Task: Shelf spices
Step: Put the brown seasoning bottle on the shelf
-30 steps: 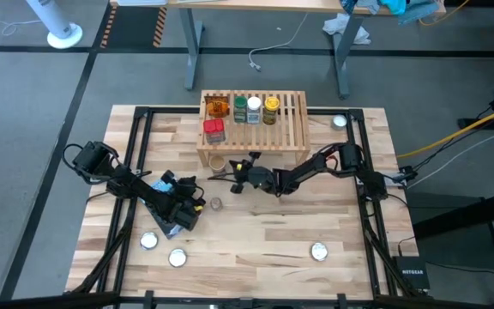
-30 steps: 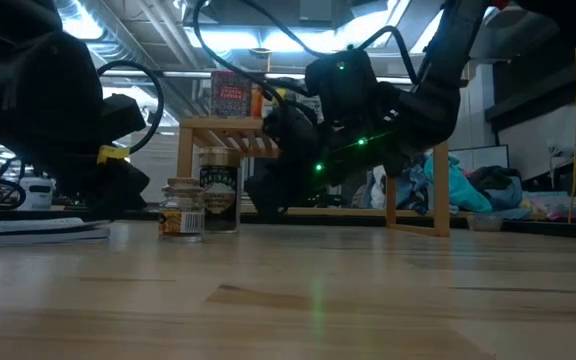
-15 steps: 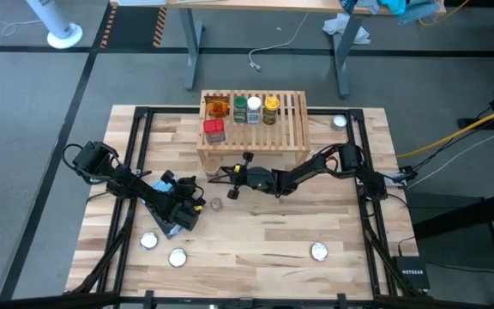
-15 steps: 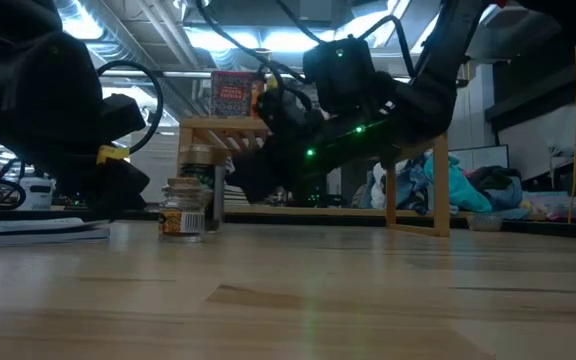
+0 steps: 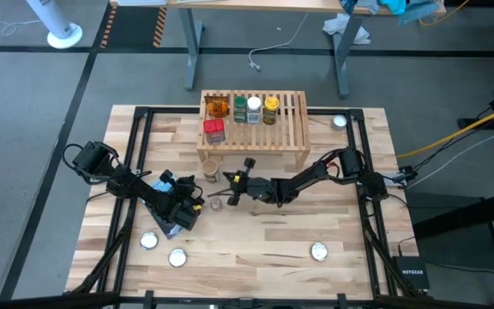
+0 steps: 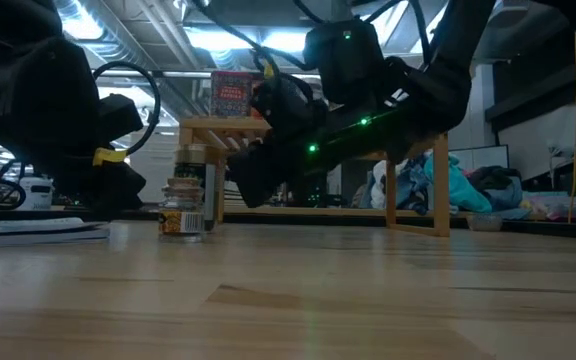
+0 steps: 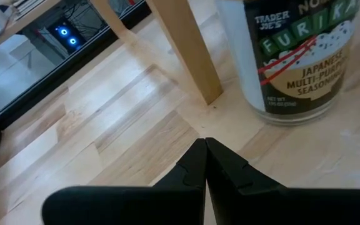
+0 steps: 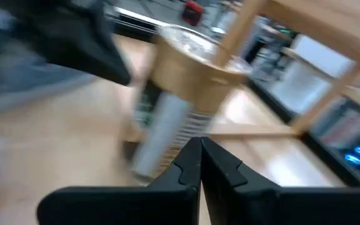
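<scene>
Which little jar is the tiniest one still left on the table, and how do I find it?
Find the light-wood shelf at the table's far side. Just in front of its left leg stands a tan-lidded jar, and nearer still sits the small clear jar. It is shorter than its neighbour, see-through, with a pale label.

Even overhead light falls on the counter [image 5: 256, 232] in the high view, with soft shadows. The low view is backlit by bright ceiling strips, so both arms read as dark silhouettes. The right wrist view is heavily motion-blurred; the left wrist view stays sharp
</scene>
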You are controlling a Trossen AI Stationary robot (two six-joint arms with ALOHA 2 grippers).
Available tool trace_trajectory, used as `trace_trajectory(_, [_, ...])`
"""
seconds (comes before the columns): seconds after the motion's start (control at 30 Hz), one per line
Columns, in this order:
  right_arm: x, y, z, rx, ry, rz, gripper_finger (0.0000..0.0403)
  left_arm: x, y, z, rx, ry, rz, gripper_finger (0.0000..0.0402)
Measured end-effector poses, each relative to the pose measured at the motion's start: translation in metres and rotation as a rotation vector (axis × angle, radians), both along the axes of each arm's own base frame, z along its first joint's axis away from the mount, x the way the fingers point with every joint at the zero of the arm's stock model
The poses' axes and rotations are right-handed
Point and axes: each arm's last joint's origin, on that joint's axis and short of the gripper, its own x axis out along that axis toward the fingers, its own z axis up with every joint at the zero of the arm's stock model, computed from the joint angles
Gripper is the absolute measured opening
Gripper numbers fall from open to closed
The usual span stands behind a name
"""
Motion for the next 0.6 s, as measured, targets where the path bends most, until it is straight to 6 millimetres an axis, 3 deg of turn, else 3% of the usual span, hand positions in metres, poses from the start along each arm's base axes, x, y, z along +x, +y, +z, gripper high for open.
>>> trace_trajectory(0.37, [0.002,-0.04,0.0,0.082,-0.032,0.009,0.0012,0.0,0.0,0.0,-0.002,-0.006,0.0,0.0])
trace_trajectory(0.6, [0.002,-0.044,0.001,0.093,-0.047,0.033,0.0012,0.001,0.0,0.0,0.0,-0.016,0.0,0.0])
